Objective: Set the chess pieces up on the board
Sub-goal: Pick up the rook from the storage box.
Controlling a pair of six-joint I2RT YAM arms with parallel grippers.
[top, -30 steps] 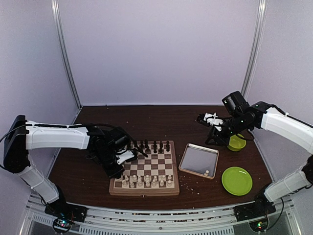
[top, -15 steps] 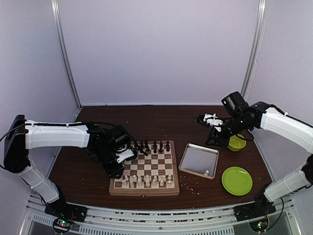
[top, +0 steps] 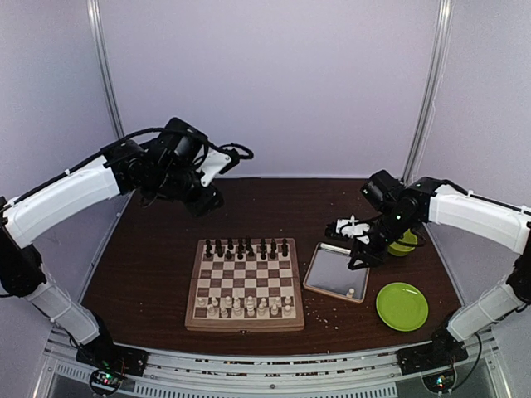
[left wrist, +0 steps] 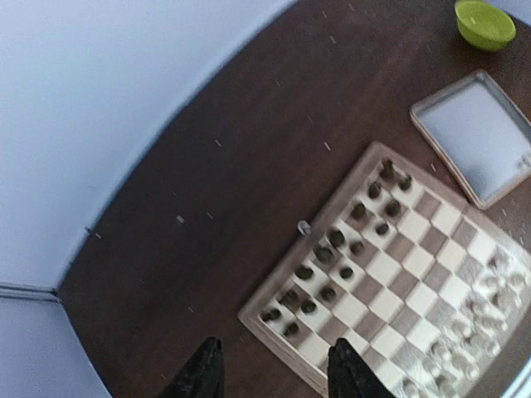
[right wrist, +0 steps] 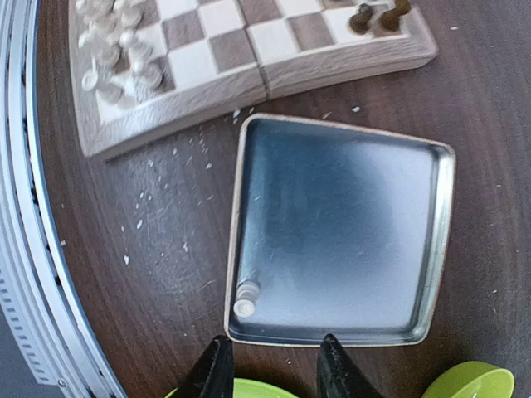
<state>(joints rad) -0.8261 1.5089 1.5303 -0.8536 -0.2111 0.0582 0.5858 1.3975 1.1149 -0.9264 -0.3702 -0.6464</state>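
Observation:
The board (top: 245, 319) lies at the front centre. Several cream chess pieces (top: 249, 307) stand on its near rows, and dark pieces (top: 249, 247) on its far rows. One cream piece (top: 350, 293) lies in the near corner of the metal tray (top: 319, 286); it also shows in the right wrist view (right wrist: 246, 300). My left gripper (top: 206, 201) is open and empty, raised high over the table's back left, far from the board (left wrist: 274, 332). My right gripper (top: 358, 259) is open and empty above the tray (right wrist: 241, 207).
A green plate (top: 402, 306) lies at the front right and a green bowl (top: 402, 242) behind it, beside the right arm. Pale crumbs (right wrist: 178, 157) are scattered on the table between board and tray. Walls close the back and sides.
My left arm has lifted off the board's left side and swung up to the back left. My right gripper has come down and closer over the tray.

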